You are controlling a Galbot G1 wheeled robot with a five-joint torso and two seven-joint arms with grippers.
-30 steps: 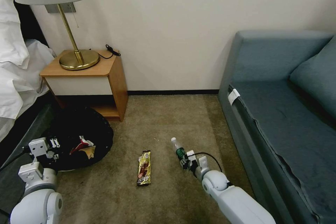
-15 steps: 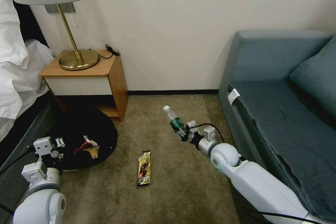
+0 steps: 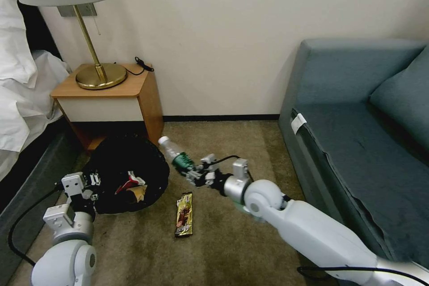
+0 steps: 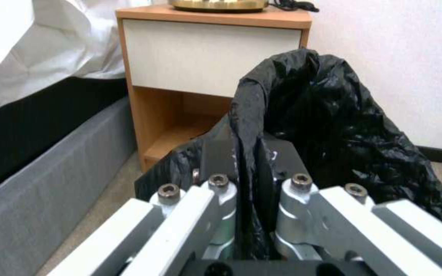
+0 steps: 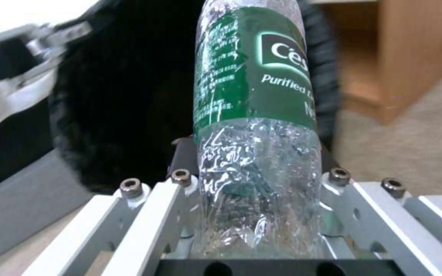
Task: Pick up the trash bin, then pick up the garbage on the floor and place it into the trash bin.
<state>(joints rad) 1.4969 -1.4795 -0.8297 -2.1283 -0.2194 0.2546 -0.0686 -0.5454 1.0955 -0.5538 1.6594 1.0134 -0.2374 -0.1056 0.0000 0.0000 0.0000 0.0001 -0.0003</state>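
The trash bin [image 3: 117, 161], lined with a black bag, hangs tilted just off the carpet in front of the nightstand. My left gripper [image 3: 93, 182] is shut on its near rim, and the left wrist view shows the bag rim [image 4: 303, 115] pinched between the fingers [image 4: 216, 153]. A red-and-white wrapper [image 3: 130, 179] and a tan wrapper [image 3: 138, 193] lie inside. My right gripper [image 3: 193, 172] is shut on a clear plastic bottle [image 3: 173, 153] with a green label, held cap-first just right of the bin's mouth. In the right wrist view the bottle [image 5: 257, 115] points at the black bin [image 5: 124, 96]. A gold-brown candy-bar wrapper [image 3: 183, 220] lies on the carpet.
A wooden nightstand [image 3: 129, 98] with a brass lamp [image 3: 99, 73] stands against the wall behind the bin. A bed [image 3: 22, 98] runs along the left and a blue sofa [image 3: 357, 143] along the right. Open carpet [image 3: 223, 143] lies between them.
My right arm has lifted the bottle off the carpet and swung it left toward the bin. My left gripper has carried the bin to the right, toward the bottle.
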